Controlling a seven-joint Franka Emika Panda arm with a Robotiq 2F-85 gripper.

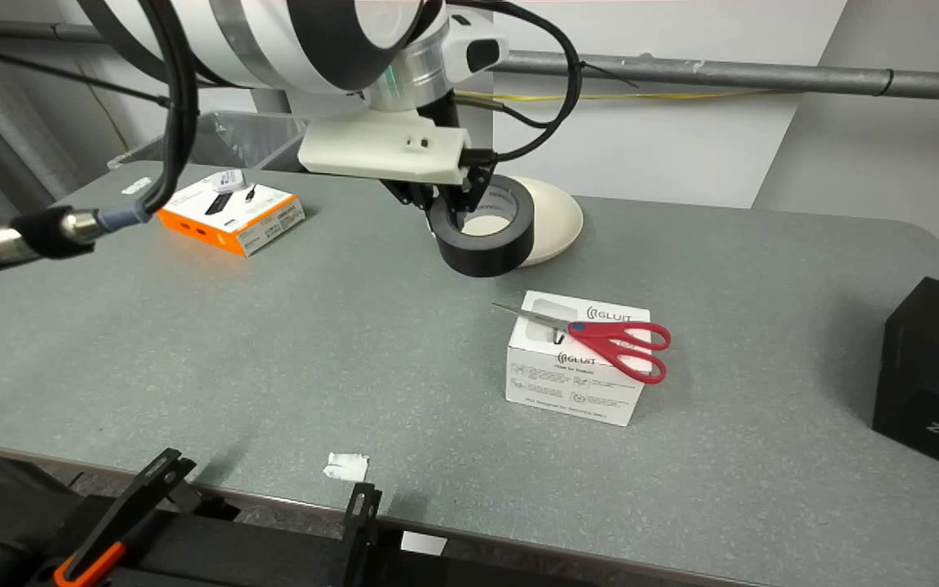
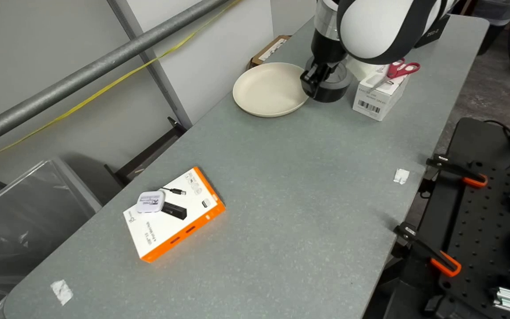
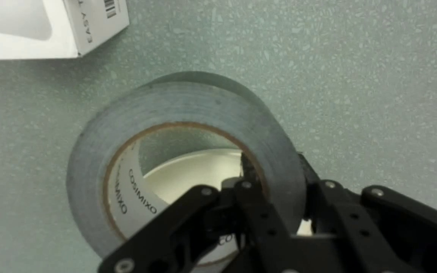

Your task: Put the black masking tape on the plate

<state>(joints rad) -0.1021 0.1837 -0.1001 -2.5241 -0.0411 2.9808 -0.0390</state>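
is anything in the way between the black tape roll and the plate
Nothing visible stands between the black tape roll in the gripper and the plate; the white box bearing the red-handled scissors sits on the roll's other side.

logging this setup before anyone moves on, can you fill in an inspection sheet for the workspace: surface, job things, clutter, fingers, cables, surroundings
surface: grey speckled table with a few white patches
job's things: black masking tape gripped, not yet set on the plate, which shows through the roll's hole in the wrist view
clutter: red-handled scissors on a white box; orange-and-white box bearing a small white case; black box; brown box
fingers: closed on the tape, one inside the ring, one outside
cables: black cables looping around the arm
surroundings: metal pipe along the wall; plastic-lined bin; clamps by the table edge
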